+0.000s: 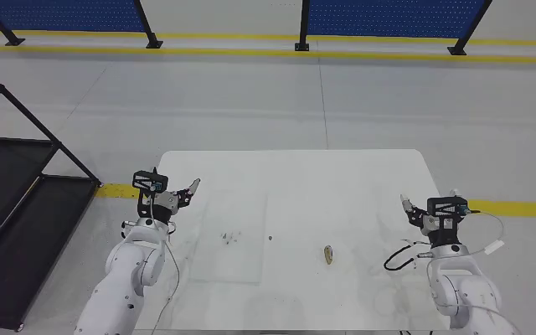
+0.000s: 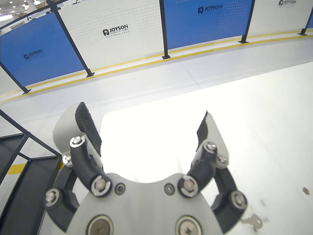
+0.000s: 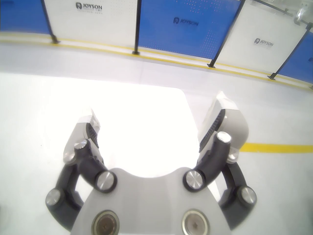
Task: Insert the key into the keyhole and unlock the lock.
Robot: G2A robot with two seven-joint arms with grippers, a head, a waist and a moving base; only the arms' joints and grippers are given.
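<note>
Checking the tabletop (image 1: 335,180), you see the left gripper (image 2: 144,123) and right gripper (image 3: 156,113) spread wide at opposite edges, with the key (image 2: 253,222) and lock (image 1: 328,253) lying between them.

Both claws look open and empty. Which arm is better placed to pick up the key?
Left, probably. The key lies on the table close by the left claw; the right claw sits at the opposite side, with the lock between it and the key. Both claws are open.
</note>
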